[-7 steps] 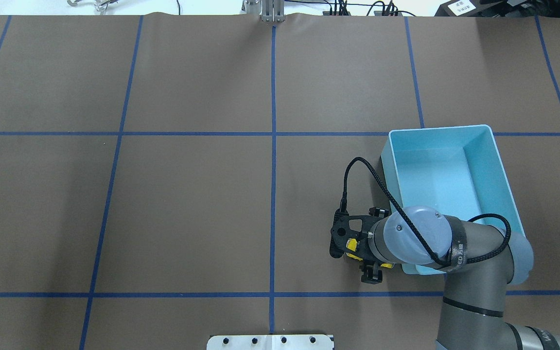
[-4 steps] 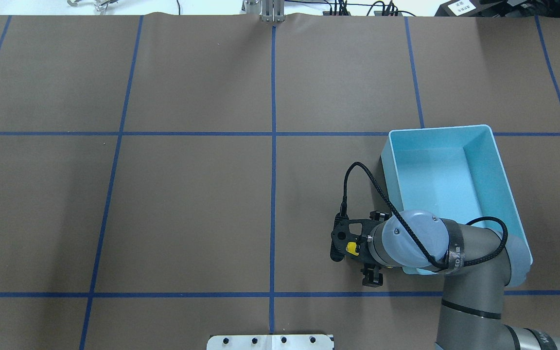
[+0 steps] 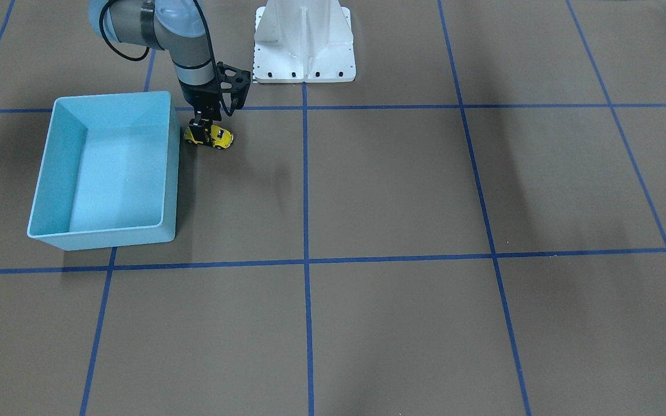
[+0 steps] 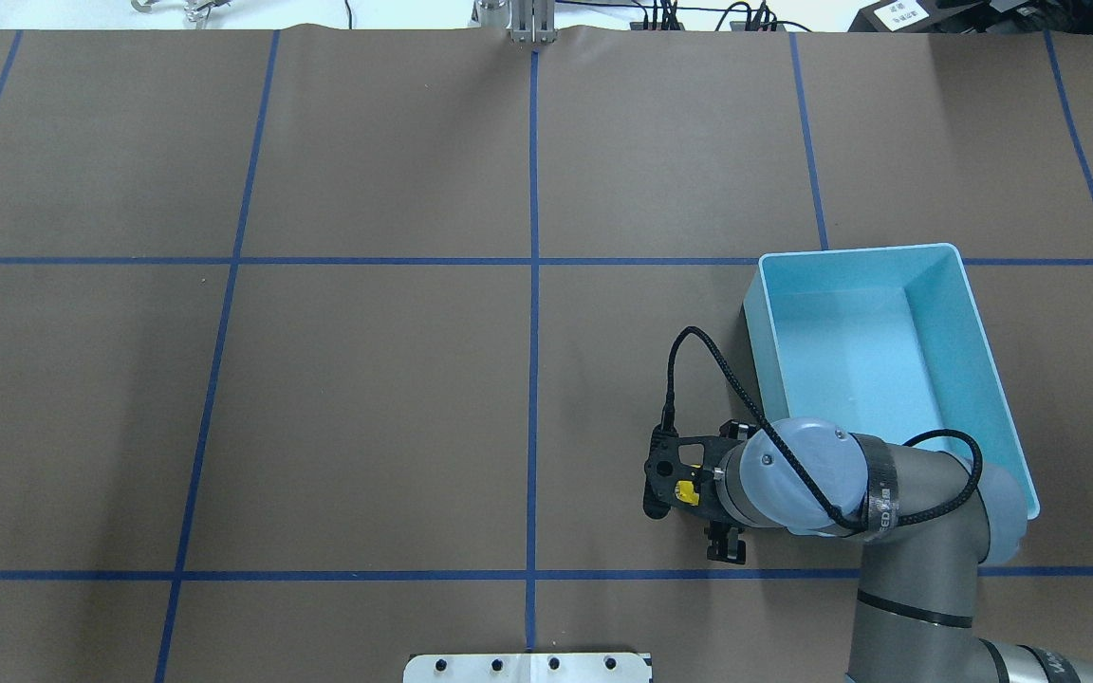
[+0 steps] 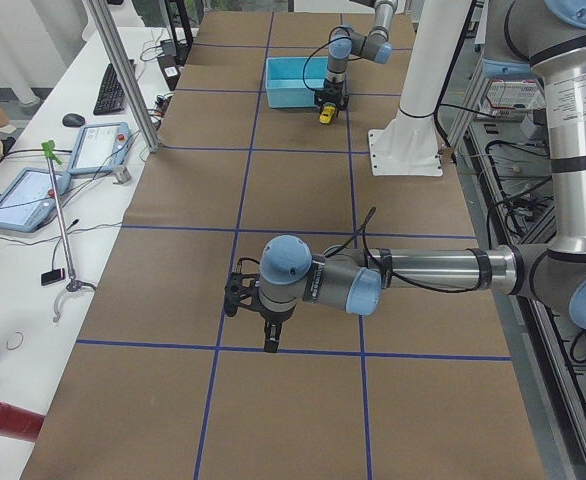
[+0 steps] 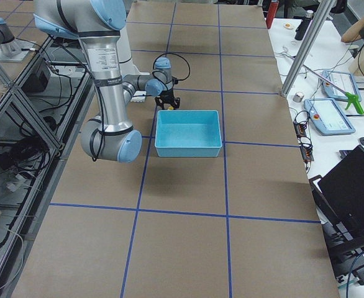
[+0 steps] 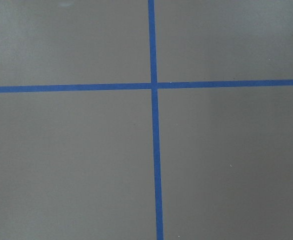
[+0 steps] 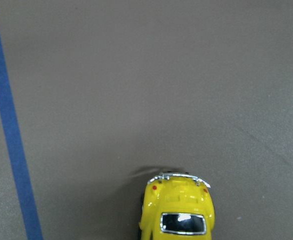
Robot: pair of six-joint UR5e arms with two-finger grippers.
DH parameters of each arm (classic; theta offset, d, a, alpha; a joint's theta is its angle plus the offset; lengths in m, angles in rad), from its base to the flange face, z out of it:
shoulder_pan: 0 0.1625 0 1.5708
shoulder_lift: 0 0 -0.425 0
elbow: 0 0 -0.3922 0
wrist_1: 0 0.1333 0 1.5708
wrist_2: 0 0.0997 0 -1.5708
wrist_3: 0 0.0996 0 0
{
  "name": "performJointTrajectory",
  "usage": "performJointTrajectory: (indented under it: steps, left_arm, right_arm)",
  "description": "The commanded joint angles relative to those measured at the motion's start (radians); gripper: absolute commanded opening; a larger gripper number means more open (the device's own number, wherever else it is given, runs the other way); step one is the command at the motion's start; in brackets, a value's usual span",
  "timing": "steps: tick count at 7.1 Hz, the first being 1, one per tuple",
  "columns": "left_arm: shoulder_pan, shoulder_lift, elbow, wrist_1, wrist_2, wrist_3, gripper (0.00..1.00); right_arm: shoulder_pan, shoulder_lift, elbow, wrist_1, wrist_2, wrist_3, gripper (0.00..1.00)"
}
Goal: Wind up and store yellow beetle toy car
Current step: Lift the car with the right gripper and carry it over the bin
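Note:
The yellow beetle toy car [image 3: 213, 137] stands on the brown table just beside the light blue bin [image 3: 113, 96], outside it. My right gripper [image 3: 199, 132] points straight down over the car's end nearest the bin, low at the car. Its fingers [image 4: 725, 545] show spread out on either side of the wrist in the overhead view, so it looks open. A small bit of the car [image 4: 687, 491] shows there under the wrist. The right wrist view shows the car's rear [image 8: 179, 212] on the table. My left gripper [image 5: 270, 340] hangs over bare table far away; I cannot tell its state.
The bin [image 4: 860, 249] is empty and lies right of the car in the overhead view. The robot's white base plate [image 3: 304, 40] stands at the near table edge. Blue tape lines [image 4: 533, 285] divide the brown table cover.
My right wrist has shifted a little toward the robot's side and covers more of the car in the overhead view. The bin has not moved.

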Motion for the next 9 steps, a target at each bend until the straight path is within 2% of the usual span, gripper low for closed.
performJointTrajectory:
  steps: [1, 2, 6, 7, 8, 9]
  left_arm:
    - [0.000, 0.000, 0.000, 0.000, -0.001, 0.000, 1.00]
    - [0.000, 0.000, 0.000, 0.000, 0.001, 0.000, 1.00]
    - [0.000, 0.000, -0.002, 0.000, -0.001, 0.000, 1.00]
    - [0.000, 0.000, -0.002, 0.000, -0.001, 0.000, 1.00]
    - [0.000, 0.000, -0.002, 0.000, -0.001, 0.000, 1.00]
    - [0.000, 0.000, -0.003, 0.000, -0.001, 0.000, 1.00]
  right_arm:
    - [0.012, 0.002, 0.006, 0.000, 0.015, 0.004, 0.00]
    - [0.052, 0.020, 0.014, -0.011, 0.088, 0.004, 0.00]
    - [0.256, 0.215, 0.022, -0.109, 0.285, -0.011, 0.00]
    - [0.317, 0.221, 0.026, -0.150, 0.317, -0.067, 0.00]
    - [0.422, 0.220, 0.036, -0.245, 0.383, -0.264, 0.00]
    - [0.489, 0.197, 0.081, -0.303, 0.411, -0.398, 0.00]
